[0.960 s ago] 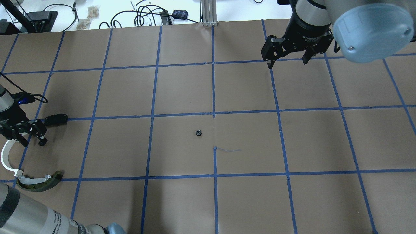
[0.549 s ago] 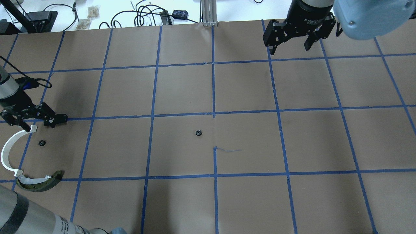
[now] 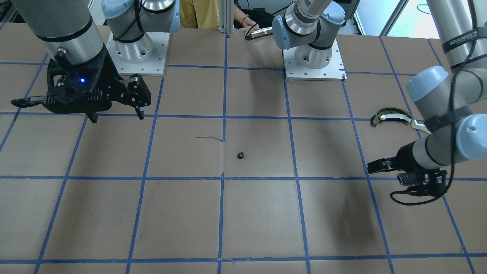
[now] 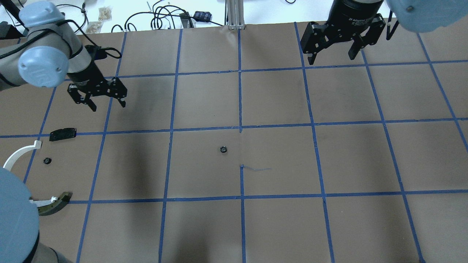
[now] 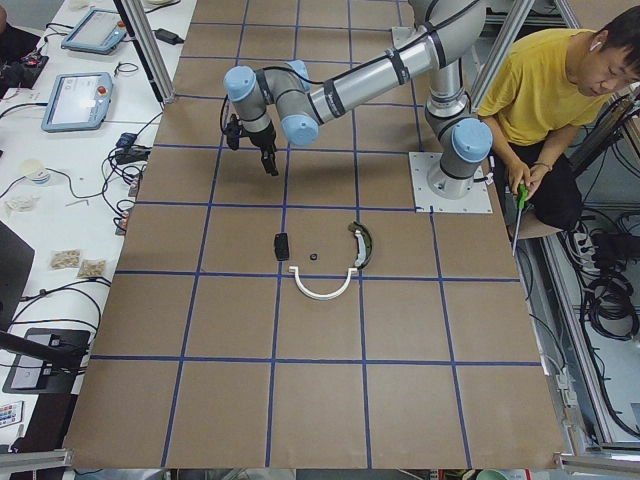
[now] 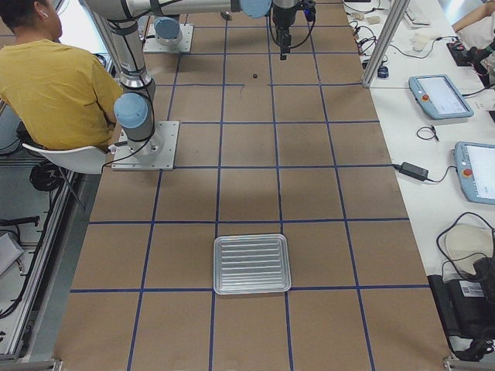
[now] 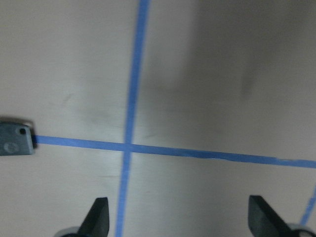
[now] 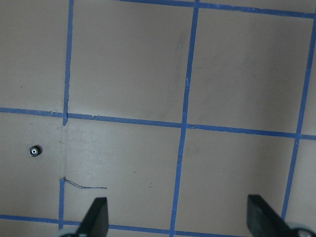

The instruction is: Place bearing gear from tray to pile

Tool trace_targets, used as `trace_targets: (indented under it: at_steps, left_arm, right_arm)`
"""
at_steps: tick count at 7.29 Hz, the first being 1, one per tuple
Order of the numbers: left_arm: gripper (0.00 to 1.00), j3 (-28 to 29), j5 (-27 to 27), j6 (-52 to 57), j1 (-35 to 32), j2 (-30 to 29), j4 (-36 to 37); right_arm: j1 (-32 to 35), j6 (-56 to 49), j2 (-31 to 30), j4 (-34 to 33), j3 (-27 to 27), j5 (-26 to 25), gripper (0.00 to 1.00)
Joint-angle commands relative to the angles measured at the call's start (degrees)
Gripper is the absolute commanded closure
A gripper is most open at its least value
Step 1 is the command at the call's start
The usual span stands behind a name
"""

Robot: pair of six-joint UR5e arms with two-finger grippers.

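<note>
One small black bearing gear lies in the pile at the table's left, between the white curved arc, the flat black plate and the dark curved piece. A second bearing gear lies alone at the table's centre and also shows in the right wrist view. My left gripper is open and empty, beyond and to the right of the pile. My right gripper is open and empty over the far right. The metal tray shows only in the exterior right view.
Brown paper with a blue tape grid covers the table. A loose blue tape strand lies near the centre gear. Cables and boxes lie beyond the far edge. A person in yellow sits by the robot bases.
My left gripper has left a bearing gear lying in the pile, then risen and swung away and to the right. My right gripper has drifted slightly toward the far edge.
</note>
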Motion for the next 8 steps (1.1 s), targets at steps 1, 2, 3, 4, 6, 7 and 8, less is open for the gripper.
trace_targets:
  at_steps: [1, 2, 3, 4, 6, 7, 8]
  left_arm:
    - [0.0, -0.51, -3.76, -11.55, -9.67, -0.45, 0.56]
    - [0.0, -0.78, -4.13, -18.21, -12.31, -1.33, 0.65]
    - [0.0, -0.86, -5.61, -22.45, -16.78, -1.6, 0.82]
    - [0.0, -1.47, -9.46, -24.84, -19.52, -2.12, 3.35]
    - [0.0, -5.24, -13.01, -30.65, -21.65, -4.66, 10.11]
    - [0.0, -6.48, -12.92, -32.67, -23.66, -5.72, 10.57]
    - [0.0, -6.49, -12.66, -35.39, -24.81, -6.69, 10.49]
  right_arm:
    - [-0.24, -0.16, -1.2, 0.62, 0.13, -0.13, 0.0]
    - [-0.42, -1.29, -1.47, -0.6, 0.13, 0.04, 0.0]
    - [-2.59, -4.17, -1.21, -0.35, 0.22, 0.82, 0.0]
    - [-4.27, -4.98, -1.82, 0.0, 1.35, 0.83, 0.0]
    - [-3.85, -3.5, -4.19, -7.14, 6.78, 0.22, 0.0]
    - [-3.93, -3.41, -4.46, -9.38, 8.9, 0.3, 0.0]
    - [-3.93, -3.5, -4.46, -9.4, 8.74, 0.3, 0.0]
